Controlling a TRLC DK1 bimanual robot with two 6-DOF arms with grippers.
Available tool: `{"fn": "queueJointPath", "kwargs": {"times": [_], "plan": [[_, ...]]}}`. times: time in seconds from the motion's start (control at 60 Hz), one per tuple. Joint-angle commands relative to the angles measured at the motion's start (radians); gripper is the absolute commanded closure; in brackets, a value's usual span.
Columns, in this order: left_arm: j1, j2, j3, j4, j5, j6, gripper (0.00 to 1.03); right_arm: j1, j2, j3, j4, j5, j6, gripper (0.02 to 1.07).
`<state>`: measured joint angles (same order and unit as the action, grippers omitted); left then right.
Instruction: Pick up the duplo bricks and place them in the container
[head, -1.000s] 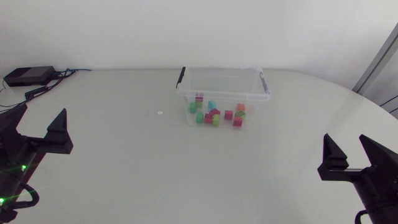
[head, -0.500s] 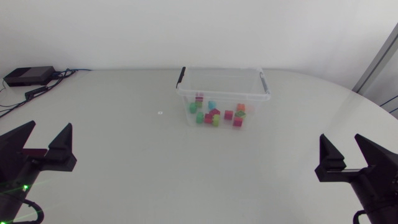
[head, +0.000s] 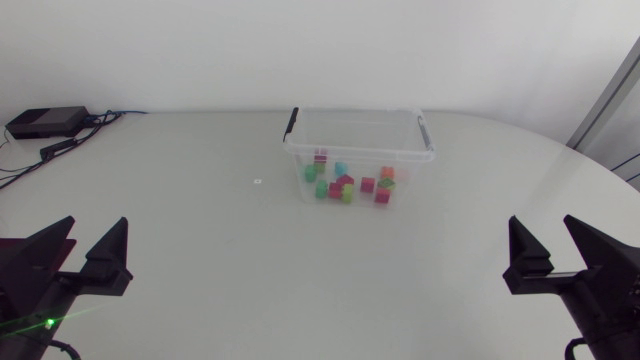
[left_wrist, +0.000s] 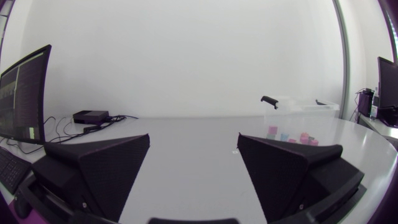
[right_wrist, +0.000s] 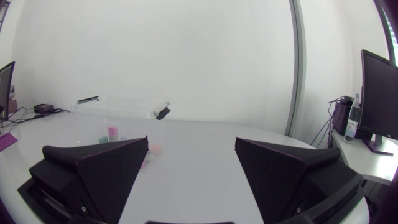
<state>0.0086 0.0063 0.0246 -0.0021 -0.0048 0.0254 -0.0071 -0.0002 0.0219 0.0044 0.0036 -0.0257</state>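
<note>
A clear plastic container (head: 358, 150) with black handles stands at the table's far middle. Several duplo bricks (head: 345, 184) in pink, green, teal and orange lie inside it. My left gripper (head: 78, 258) sits well above the table at the near left, open, with nothing between its fingers. My right gripper (head: 562, 252) sits well above the table at the near right, also open and holding nothing. From the left wrist the container (left_wrist: 300, 112) and the bricks (left_wrist: 289, 135) show far ahead of my left gripper (left_wrist: 194, 155). From the right wrist the container (right_wrist: 121, 107) stands ahead of my right gripper (right_wrist: 191, 158).
A small white speck (head: 257, 182) lies on the table left of the container. A black box with cables (head: 45, 122) sits at the far left corner. Bare table stretches between both grippers and the container.
My left gripper has drawn back toward the near edge and a little rightward. My right gripper has barely moved. Container and bricks have not moved.
</note>
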Motion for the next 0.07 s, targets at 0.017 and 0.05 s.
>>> {"fn": "queueJointPath", "kwargs": {"times": [0.017, 0.05], "plan": [[-0.009, -0.006, -0.025, 0.002, 0.005, -0.025, 0.05, 0.007, 0.000, -0.022, -0.004, -0.004, 0.026, 0.06], [-0.009, -0.006, -0.025, 0.002, 0.005, -0.025, 0.05, 0.007, 0.000, -0.022, -0.004, -0.004, 0.026, 0.06]]}}
